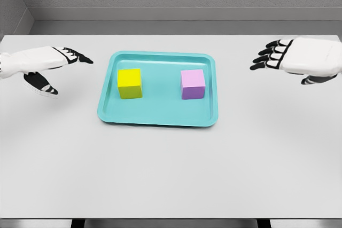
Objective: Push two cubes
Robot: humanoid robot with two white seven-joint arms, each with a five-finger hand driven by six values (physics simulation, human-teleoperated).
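Head view, the only one we have: we judge the task at its opening step, the approach, since neither cube is touched. The yellow cube (130, 83) sits in the left half of the teal tray (160, 117), the purple cube (193, 84) in the right half, both upright, well apart from each other and clear of the tray's rim. The tray rests mid-table on the white table (171, 174). Our left hand (51, 65) hovers outside the tray's left edge, fingers extended and pointing toward the tray, thumb hanging below, holding nothing. Our right hand (299, 60) hovers well to the right of the tray, fingers loosely curled inward with dark tips facing the tray, also holding nothing and touching nothing. We cannot tell either hand's height above the table from this angle. Next move, as we read it: each hand must cross over the raised rim and come in behind the outer face of its near cube, left to yellow, right to purple, then press flat so that each cube slides without tipping.
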